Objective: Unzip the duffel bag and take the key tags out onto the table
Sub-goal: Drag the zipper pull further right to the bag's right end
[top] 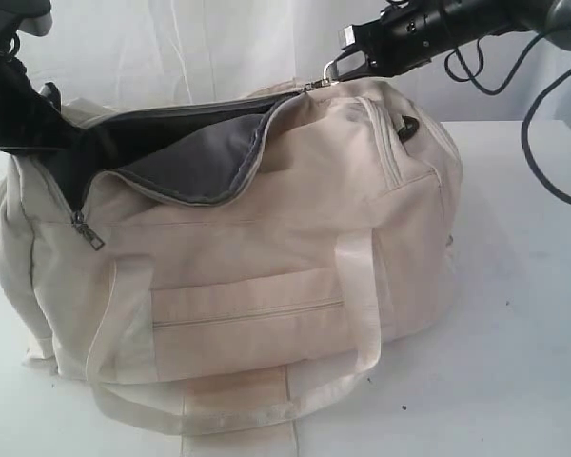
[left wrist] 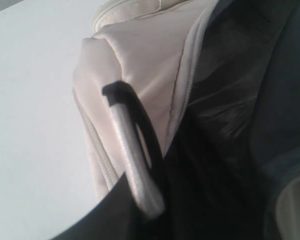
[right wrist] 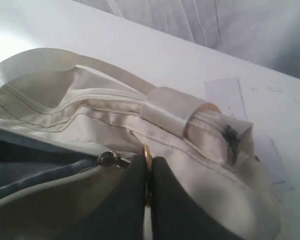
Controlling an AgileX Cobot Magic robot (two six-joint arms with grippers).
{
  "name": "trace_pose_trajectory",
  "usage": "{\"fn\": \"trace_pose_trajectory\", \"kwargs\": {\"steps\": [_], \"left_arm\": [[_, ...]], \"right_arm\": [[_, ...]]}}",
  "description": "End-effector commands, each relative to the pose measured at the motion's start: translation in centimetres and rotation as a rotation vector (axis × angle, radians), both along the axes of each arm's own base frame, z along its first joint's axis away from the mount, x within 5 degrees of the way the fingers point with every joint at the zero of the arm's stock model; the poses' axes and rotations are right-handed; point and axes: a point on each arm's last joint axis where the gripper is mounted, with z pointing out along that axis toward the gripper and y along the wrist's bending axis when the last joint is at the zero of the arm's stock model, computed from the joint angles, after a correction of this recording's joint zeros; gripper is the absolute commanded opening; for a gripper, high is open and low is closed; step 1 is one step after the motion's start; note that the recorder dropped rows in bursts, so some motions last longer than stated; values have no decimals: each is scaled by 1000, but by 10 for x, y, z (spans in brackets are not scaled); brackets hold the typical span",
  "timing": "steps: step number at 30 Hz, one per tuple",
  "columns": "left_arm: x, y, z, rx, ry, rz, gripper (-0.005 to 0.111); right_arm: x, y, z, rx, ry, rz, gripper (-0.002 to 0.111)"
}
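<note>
Two arms (top: 428,33) at duffel bag (top: 266,267) top, right gripper (right wrist: 148,172) pinching zipper ring (top: 333,69), left gripper (top: 52,129) closure unclear

White table (top: 519,305), cream duffel bag (top: 295,238) on it, webbing straps (top: 359,286) on the tabletop.

No legible txt, labels, brand marks or nos. anywhere: duffel bag (top: 266,248) fabric is plain, surface (top: 523,333) unmarked, wrist views too blurry.
</note>
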Motion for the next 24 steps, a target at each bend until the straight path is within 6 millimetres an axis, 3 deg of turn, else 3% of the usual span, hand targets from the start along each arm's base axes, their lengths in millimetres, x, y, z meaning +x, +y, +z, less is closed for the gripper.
{"fn": "trace_pose_trajectory", "kwargs": {"steps": [1,12,19,24], "left_arm": [[-3,3,3,20,9,11,0],[-3,3,3,15,8,16,0],[-3,3,3,14,6,16,0],[-3,3,3,14,6,16,0]], "right_arm": [[8,-37,17,-39,-68,-89,0],[1,-83,25,-60,43,-101,0],[-4,-87,23,-90,85,-66,0],[-7,-97,34,-114,72,-103,0]]}}
